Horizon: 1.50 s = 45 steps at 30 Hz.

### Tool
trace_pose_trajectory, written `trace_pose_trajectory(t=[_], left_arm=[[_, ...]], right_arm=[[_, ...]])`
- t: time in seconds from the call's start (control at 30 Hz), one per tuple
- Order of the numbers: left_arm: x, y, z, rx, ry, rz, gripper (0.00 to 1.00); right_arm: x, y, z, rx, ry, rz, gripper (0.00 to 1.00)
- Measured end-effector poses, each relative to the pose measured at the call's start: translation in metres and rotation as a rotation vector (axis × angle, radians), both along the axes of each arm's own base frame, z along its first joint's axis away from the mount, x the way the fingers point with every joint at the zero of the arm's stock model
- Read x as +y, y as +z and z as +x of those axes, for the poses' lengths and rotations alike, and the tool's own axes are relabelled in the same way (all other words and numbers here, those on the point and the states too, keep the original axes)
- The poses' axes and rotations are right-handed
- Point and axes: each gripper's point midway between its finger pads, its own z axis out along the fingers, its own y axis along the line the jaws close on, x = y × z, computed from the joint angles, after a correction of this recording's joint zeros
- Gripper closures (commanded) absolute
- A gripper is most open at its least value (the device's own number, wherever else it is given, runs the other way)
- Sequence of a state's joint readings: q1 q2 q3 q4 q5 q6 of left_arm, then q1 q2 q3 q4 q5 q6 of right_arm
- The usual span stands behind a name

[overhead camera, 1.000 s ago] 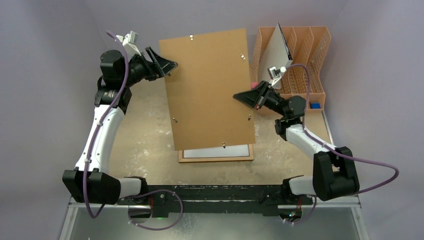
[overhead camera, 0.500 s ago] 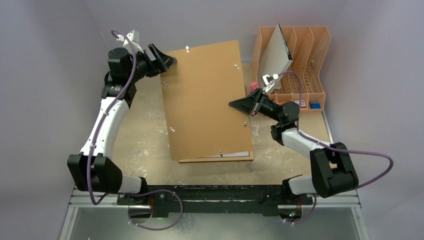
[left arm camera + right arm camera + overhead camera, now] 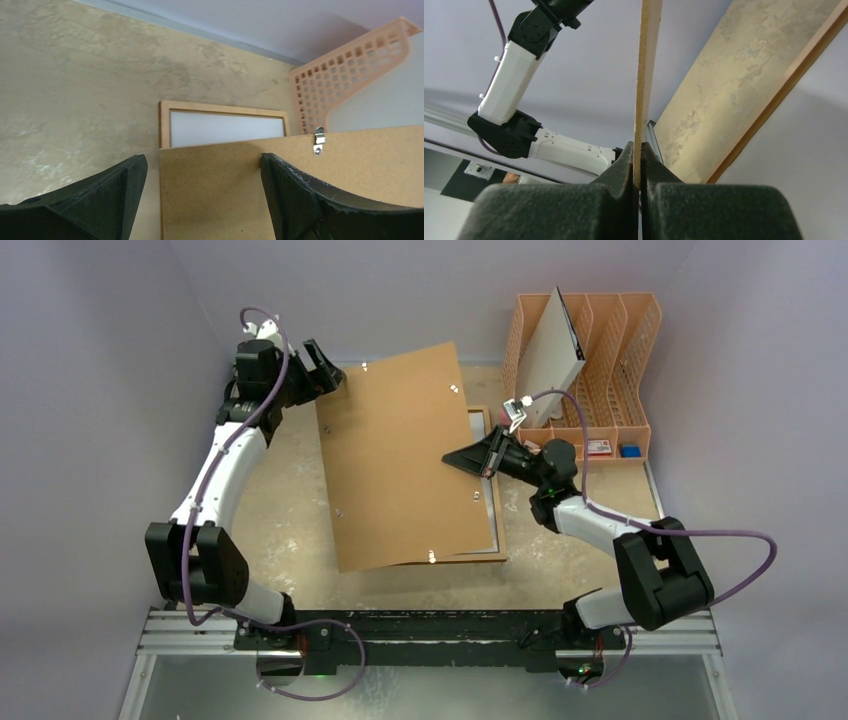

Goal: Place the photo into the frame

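Note:
A large plain brown backing board (image 3: 400, 460) with metal clips hangs tilted above the table. My right gripper (image 3: 478, 457) is shut on its right edge; in the right wrist view the thin board (image 3: 646, 60) stands clamped in the gripper (image 3: 639, 150). My left gripper (image 3: 325, 365) is open at the board's far left corner, and the board (image 3: 250, 190) lies beyond its spread fingers (image 3: 120, 200). The light wooden frame (image 3: 470, 559) lies flat under the board, and its pale pane (image 3: 225, 127) shows past the board. No plant print shows.
An orange file organizer (image 3: 610, 360) stands at the back right, with a pale sheet (image 3: 548, 350) leaning upright in it; its printed side does not show. Small red and blue items (image 3: 612, 448) lie at its base. Grey walls close in both sides.
The right gripper has carried the board left and lower, uncovering the frame's right side. The left arm has come down, its gripper staying at the board's far left corner.

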<state>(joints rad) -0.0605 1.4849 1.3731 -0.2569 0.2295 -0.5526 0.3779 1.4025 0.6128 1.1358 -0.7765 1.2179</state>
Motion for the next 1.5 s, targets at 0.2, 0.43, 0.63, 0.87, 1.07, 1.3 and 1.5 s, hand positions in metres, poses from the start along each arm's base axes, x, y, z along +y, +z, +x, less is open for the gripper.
trace_pose_trajectory(t=[0.2,0.43,0.63,0.87,1.07,1.3,1.5], left_arm=[[0.019,-0.011,0.000,0.016,0.024,0.160,0.13],[0.022,-0.004,-0.001,-0.006,-0.009,0.235,0.13],[0.019,0.010,0.006,-0.071,-0.023,0.229,0.13],[0.004,0.037,0.015,-0.209,-0.093,0.208,0.13],[-0.016,0.039,0.015,-0.264,-0.175,0.199,0.18],[-0.032,0.017,0.024,-0.230,-0.221,0.191,0.24],[-0.036,-0.001,0.026,-0.194,-0.251,0.205,0.38]], right_arm=[[0.000,-0.009,0.005,0.057,-0.023,-0.015,1.00],[0.002,-0.015,0.008,0.063,-0.023,-0.019,1.00],[0.002,-0.017,0.008,0.041,-0.025,-0.032,1.00],[0.003,-0.027,0.008,0.041,-0.025,-0.071,1.00],[0.006,-0.030,0.005,0.034,-0.015,-0.086,1.00],[0.009,-0.030,0.002,0.023,-0.004,-0.090,1.00],[0.010,-0.030,0.001,0.026,0.000,-0.092,1.00]])
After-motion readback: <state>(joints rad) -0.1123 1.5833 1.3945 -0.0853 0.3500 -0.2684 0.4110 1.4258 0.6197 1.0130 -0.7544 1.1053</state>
